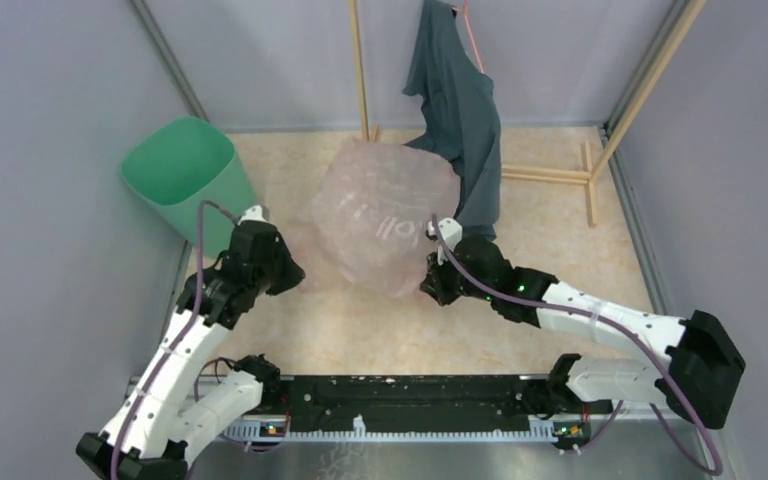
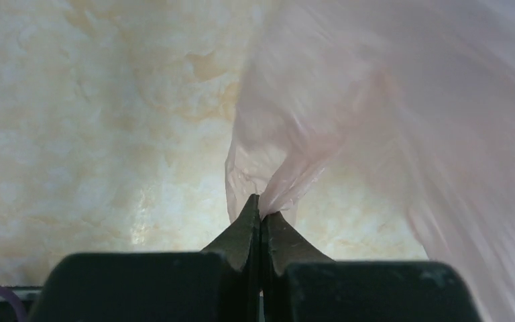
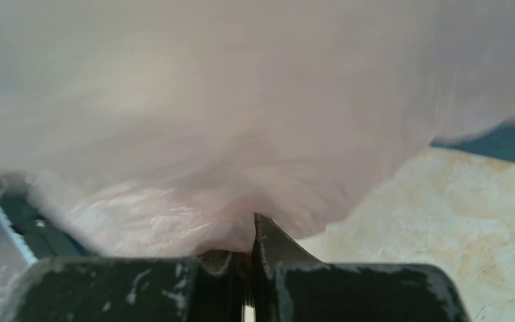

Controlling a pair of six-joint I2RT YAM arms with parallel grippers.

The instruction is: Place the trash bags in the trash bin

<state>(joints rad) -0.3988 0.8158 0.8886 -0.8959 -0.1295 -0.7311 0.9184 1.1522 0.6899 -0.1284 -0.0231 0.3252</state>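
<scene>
Pink trash bag (image 1: 385,215) pinched edgewise by left pincer (image 2: 261,215) and right pincer (image 3: 255,225).

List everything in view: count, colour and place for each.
trash bag: one, translucent pale pink, billowed up at mid-table between the two grippers
trash bin: one, mint green, far-left corner, standing apart from the bag
garment: one, dark teal-grey, hanging at the back, lower end by the bag's far right side
wooden frame: one, pale wood, back and right of the table
table: one, beige marbled top
left gripper: one, black, shut on a pinch of the bag's left side
right gripper: one, black, shut on the bag's right side
</scene>
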